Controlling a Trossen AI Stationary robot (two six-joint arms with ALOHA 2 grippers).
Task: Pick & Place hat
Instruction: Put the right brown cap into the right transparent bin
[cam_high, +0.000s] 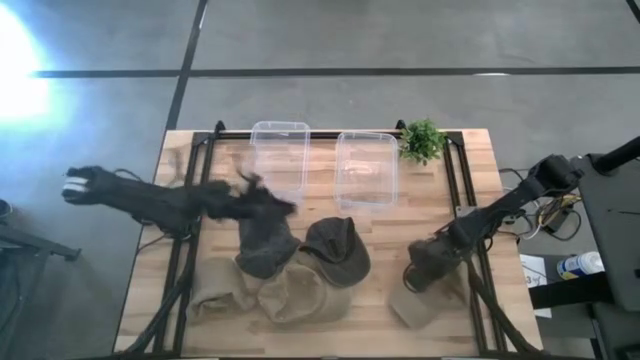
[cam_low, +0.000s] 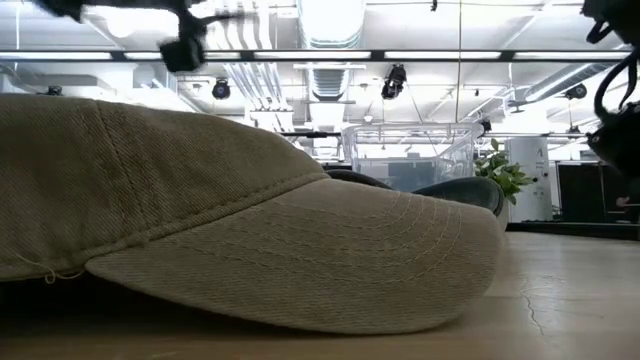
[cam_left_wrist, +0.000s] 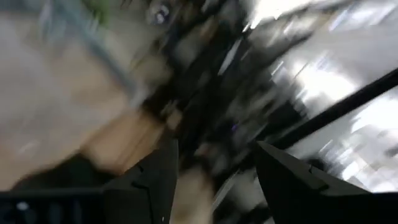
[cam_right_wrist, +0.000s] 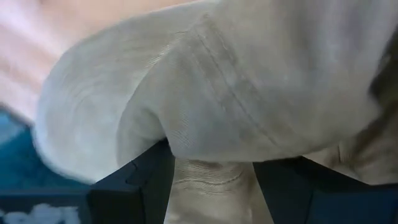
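Observation:
Several caps lie on the wooden table. A dark grey cap (cam_high: 265, 248) and an olive cap (cam_high: 338, 250) rest on two beige caps (cam_high: 215, 290) (cam_high: 300, 295). One beige cap fills the low view (cam_low: 250, 230). My left gripper (cam_high: 262, 205) (cam_left_wrist: 214, 168) is open high above the far edge of the dark grey cap, with nothing between its fingers. My right gripper (cam_high: 425, 268) (cam_right_wrist: 211, 165) is part open at another beige cap (cam_high: 415, 303) near the table's right near corner. My right gripper has a loose fold of the beige cap's cloth (cam_right_wrist: 208, 171) between its two fingers. The crown (cam_right_wrist: 236, 81) bulges out beyond the fingertips. The fingers slant down from the table's right side. The cap's lower part (cam_high: 410, 310) shows below the gripper; whether it rests on the table, I cannot tell.
Two clear plastic bins (cam_high: 280, 155) (cam_high: 365, 165) stand side by side at the table's far edge, with a small green plant (cam_high: 422, 140) to their right. Black frame rails (cam_high: 460, 190) run along both sides. Bare wood lies between the cap pile and my right gripper.

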